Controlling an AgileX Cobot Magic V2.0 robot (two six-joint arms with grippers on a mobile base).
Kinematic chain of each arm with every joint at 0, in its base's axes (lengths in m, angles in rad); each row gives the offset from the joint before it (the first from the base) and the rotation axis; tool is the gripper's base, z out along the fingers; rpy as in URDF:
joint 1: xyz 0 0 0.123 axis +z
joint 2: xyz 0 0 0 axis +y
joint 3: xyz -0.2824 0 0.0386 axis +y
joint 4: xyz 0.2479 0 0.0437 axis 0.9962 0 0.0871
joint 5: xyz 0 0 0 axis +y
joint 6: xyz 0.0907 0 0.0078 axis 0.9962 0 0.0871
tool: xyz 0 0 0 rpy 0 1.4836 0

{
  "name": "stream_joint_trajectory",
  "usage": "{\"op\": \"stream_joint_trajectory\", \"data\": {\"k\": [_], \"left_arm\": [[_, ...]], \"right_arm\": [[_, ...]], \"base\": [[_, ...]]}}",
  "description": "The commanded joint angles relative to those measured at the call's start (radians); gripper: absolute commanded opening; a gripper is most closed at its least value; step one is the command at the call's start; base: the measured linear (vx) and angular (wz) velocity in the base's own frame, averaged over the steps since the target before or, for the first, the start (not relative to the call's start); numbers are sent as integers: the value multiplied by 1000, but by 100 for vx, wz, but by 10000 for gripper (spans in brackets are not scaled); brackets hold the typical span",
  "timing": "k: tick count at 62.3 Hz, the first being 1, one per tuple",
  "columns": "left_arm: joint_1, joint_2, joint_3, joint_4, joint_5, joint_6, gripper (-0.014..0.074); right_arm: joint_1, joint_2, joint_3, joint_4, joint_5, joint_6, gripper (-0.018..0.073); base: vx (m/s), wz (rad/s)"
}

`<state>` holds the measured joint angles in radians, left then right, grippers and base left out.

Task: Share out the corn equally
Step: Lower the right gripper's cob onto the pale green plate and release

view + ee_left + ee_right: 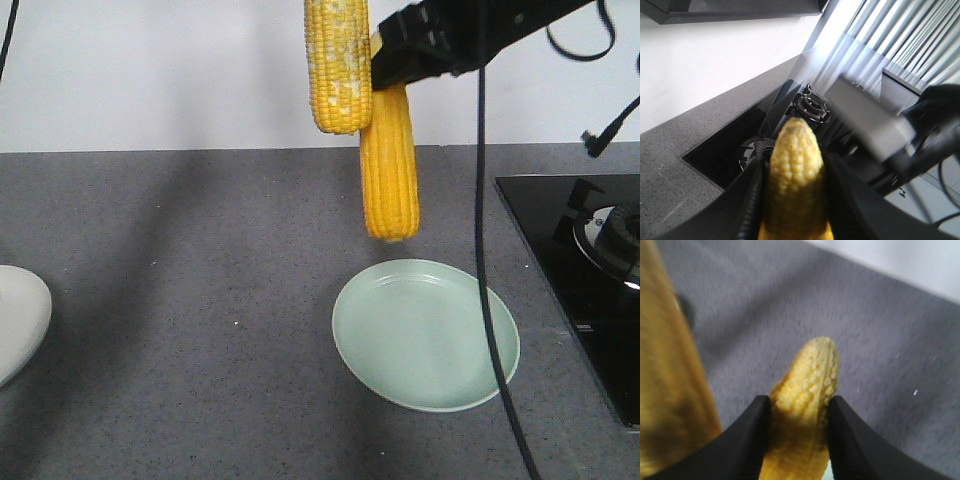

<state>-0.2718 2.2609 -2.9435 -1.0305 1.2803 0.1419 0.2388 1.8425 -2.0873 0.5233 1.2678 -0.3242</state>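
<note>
Two corn cobs are held upright above the grey tabletop (200, 300): a deep-yellow, evenly ribbed cob (389, 170) is clamped in the right claw (797, 432), its blunt end hanging below the fingers. A paler cob with whitish patches (338, 65) is gripped just beside it in the left claw (792, 200). A pale green plate (426, 335) is seen below the right claw.

Two corn cobs (389, 165) hang side by side above the plate (425, 335), stove (590, 260) to its right.
</note>
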Motion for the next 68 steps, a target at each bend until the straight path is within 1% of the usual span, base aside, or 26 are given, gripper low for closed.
{"op": "stream_joint_trajectory", "data": {"k": [1, 10, 17, 27, 36, 43, 47, 62, 64, 68], "left_arm": [[0, -69, -67, -57, -28, -11, -7], [0, -69, -67, -57, -28, -11, -7], [0, -69, -67, -57, -28, -11, -7], [0, -69, -67, -57, -28, -11, -7], [0, -69, -67, -57, -28, -11, -7], [0, -69, -67, -57, -28, -11, -7], [0, -69, -67, -57, -28, -11, -7], [0, -69, -67, -57, -28, -11, -7], [0, -69, -67, -57, -28, -11, -7], [0, -69, -67, -57, -28, -11, -7]], "right_arm": [[10, -40, 64, -22, 22, -3, -4], [1, -56, 196, -76, 22, -4, -4], [1, -72, 267, -104, 22, -19, -4], [1, -73, 347, -154, 22, -19, -1], [1, -72, 390, -166, 22, -64, 20], [3, -68, 395, -164, 22, -71, 74], [3, -68, 395, -165, 22, -71, 125], [3, -68, 395, -170, 22, -52, 396], [3, -68, 395, -170, 22, -49, 428], [3, -68, 395, -170, 22, -44, 463]], "base": [[0, 0], [0, 0], [0, 0], [0, 0], [0, 0], [0, 0], [0, 0], [0, 0], [0, 0], [0, 0]]}}
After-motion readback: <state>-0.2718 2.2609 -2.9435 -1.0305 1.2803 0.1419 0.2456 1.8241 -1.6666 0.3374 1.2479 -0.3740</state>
